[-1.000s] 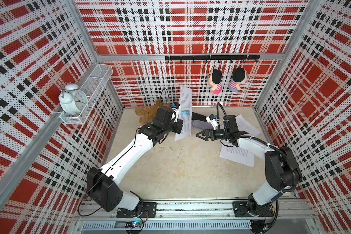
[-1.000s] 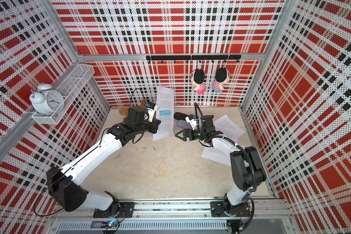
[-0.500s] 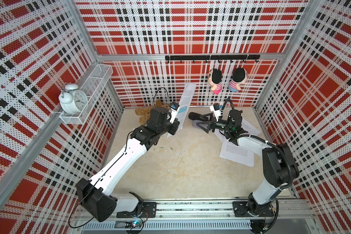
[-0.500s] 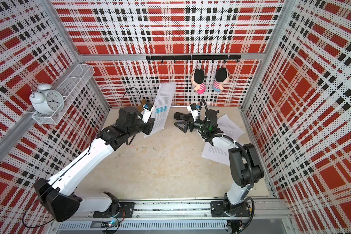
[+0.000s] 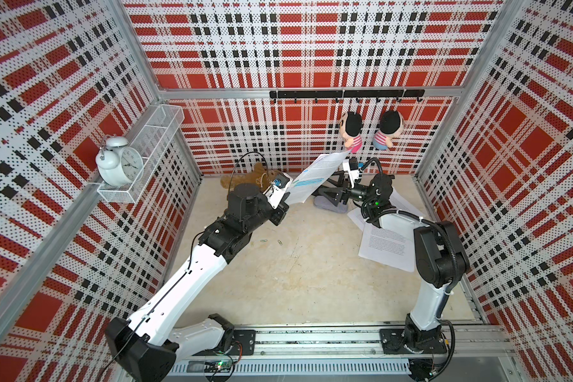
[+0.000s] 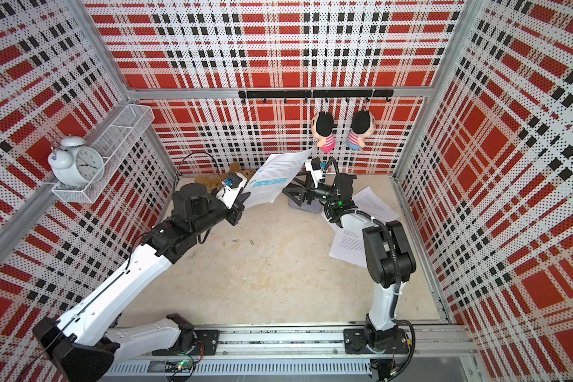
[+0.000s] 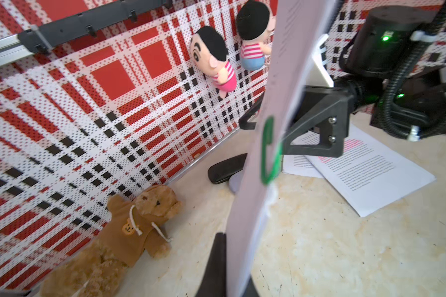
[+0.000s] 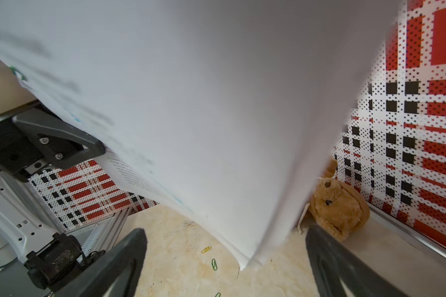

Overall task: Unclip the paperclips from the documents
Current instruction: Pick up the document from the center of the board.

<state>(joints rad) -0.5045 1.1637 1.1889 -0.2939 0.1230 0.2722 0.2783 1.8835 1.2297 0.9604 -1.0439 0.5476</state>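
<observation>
My left gripper [image 5: 286, 198] [image 7: 233, 267] is shut on the lower edge of a document [image 5: 315, 180] [image 6: 275, 178] with a blue band and holds it up, tilted, above the table. A green paperclip [image 7: 268, 151] is clipped on that document's edge. My right gripper [image 5: 323, 188] [image 8: 223, 231] is open just behind the sheet, its fingers well short of the clip. Two more documents [image 5: 387, 244] [image 7: 366, 169] lie flat at the right. Loose paperclips [image 5: 263, 240] [image 8: 214, 264] lie on the table.
A brown teddy bear [image 5: 245, 178] lies at the back wall. Two oblong cases [image 7: 224, 168] [image 5: 331, 206] lie under the right gripper. Two dolls [image 5: 351, 132] hang on the back wall. A clock [image 5: 119, 163] stands on a wire shelf at the left.
The held document has tilted, its top swinging right toward the dolls. The right gripper has risen from the table toward the back, up to the sheet, still open.
</observation>
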